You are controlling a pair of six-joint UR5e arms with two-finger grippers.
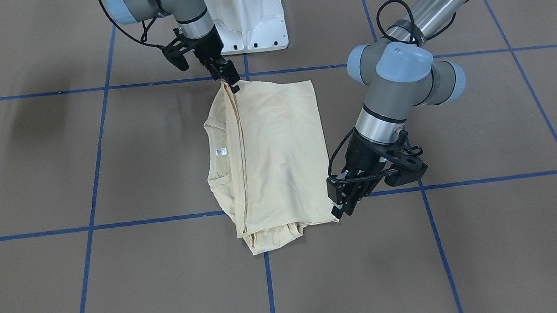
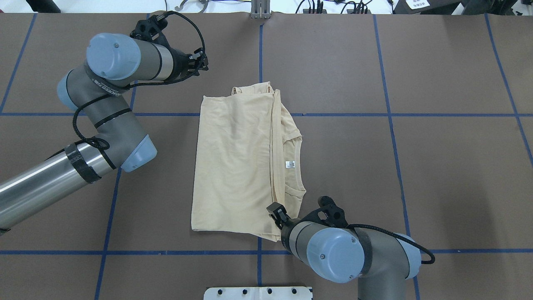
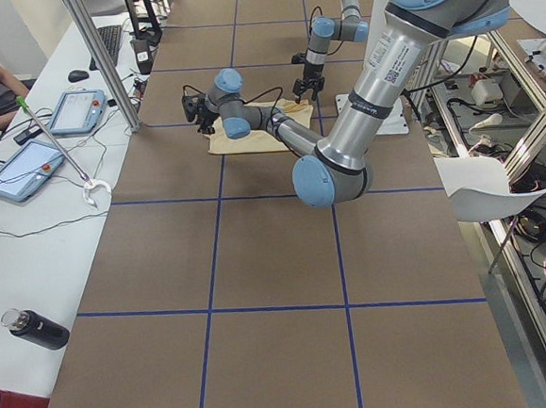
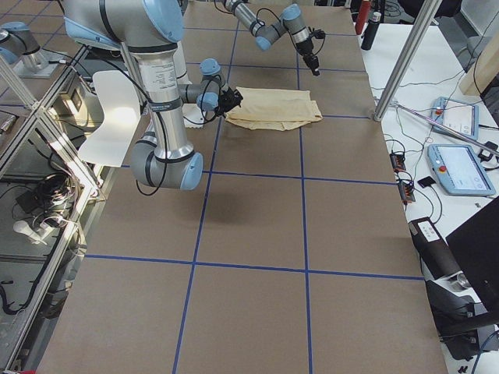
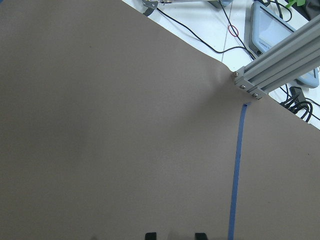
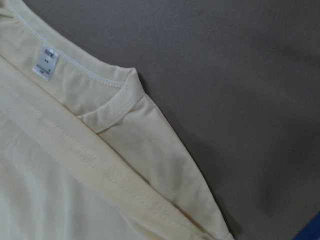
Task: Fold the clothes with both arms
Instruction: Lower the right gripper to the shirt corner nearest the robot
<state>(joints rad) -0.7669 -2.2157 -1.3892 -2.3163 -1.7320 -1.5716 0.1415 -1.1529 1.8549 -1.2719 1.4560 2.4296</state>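
I count one T-shirt (image 2: 237, 162) at centre frame with one neck label (image 2: 290, 164). I have two arms, the left arm (image 2: 108, 125) and the right arm (image 2: 333, 256). There is one white pedestal (image 1: 246, 18) at top centre. At the left edge of the left-side view sit two tablets, the upper tablet (image 3: 79, 110) and the lower tablet (image 3: 20, 169).

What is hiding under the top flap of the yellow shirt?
More of the same shirt: its collar and small white label peek out beside the flap. The rest of the lower layers is covered and cannot be seen. The brown table beneath is hidden too.
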